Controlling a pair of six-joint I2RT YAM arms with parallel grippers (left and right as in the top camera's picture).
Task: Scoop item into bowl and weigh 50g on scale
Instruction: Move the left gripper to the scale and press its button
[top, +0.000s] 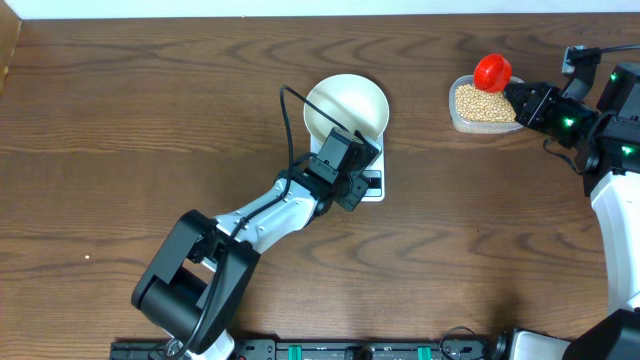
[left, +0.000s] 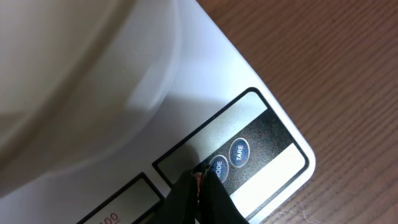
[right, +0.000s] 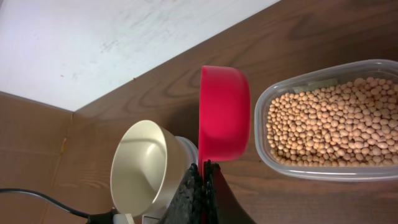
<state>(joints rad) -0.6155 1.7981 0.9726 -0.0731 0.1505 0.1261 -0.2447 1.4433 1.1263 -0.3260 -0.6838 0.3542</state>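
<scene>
Right gripper (right: 203, 183): your fingers are clamped on the handle of the red scoop (right: 224, 112), which is tipped on its side (its hollow faces away from the wrist camera).
Beans (right: 329, 127): they lie heaped in the clear tub (right: 323, 172), just beside the scoop; from overhead the scoop sits over the tub's far rim.
Left gripper (left: 200, 183): the fingers are pressed together into one point, tip at the blue button (left: 218, 167) next to the one marked TARE (left: 239, 151).
Bowl (top: 345, 105): it stands on the scale (top: 372, 187), covering all but the front panel, well apart from the tub.
Table (top: 120, 130): dark wood grain, carrying scale and tub.
Room: a pale wall (right: 93, 43) behind the table's far edge.
</scene>
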